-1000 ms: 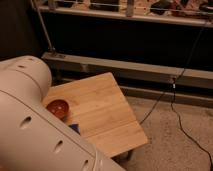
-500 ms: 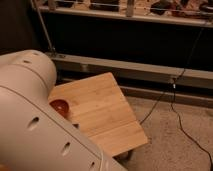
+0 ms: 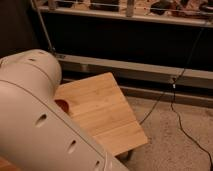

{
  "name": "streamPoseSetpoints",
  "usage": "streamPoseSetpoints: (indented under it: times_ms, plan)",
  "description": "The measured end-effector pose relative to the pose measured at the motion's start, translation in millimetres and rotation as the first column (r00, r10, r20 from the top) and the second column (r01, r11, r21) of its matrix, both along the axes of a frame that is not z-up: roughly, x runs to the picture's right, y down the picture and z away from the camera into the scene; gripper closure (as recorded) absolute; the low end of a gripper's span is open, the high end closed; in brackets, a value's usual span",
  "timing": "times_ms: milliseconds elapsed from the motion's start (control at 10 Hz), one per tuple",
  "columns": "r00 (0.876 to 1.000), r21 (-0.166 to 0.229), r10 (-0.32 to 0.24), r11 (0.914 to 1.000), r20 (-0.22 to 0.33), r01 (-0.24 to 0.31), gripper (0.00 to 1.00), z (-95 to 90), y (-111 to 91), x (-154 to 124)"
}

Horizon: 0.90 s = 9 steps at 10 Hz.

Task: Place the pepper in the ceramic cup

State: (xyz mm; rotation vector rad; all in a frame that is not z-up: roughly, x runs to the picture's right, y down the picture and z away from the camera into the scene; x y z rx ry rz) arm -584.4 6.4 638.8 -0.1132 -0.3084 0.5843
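Camera view: closed hand off-frame

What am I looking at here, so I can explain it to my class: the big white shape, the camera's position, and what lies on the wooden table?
The big white shape is the robot's arm, seen very close. The single camera looks past it; where the camera is mounted is not known. Behind the arm is a light wooden table on a speckled floor, with a black cable trailing across the floor. On the table, only the edge of a red-orange bowl peeks out beside the arm. The two-finger gripper is out of view. It is shut, but whether it holds anything cannot be seen. Neither the pepper nor the ceramic cup shows in this picture.
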Motion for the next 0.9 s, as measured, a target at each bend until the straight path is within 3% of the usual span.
streamPoseSetpoints:
  times_ms: [300, 600, 900]
  plan:
    - [1.000, 0.001, 0.000, 1.0000, 0.031, 0.000, 1.00, 7.7, 1.6, -7.9]
    - [0.998, 0.003, -0.047, 0.9989, 0.046, 0.047, 1.00, 18.8, 9.8, -23.7]
    - [0.993, 0.020, -0.100, 0.9949, 0.059, 0.099, 1.00, 17.2, 14.8, -46.3]
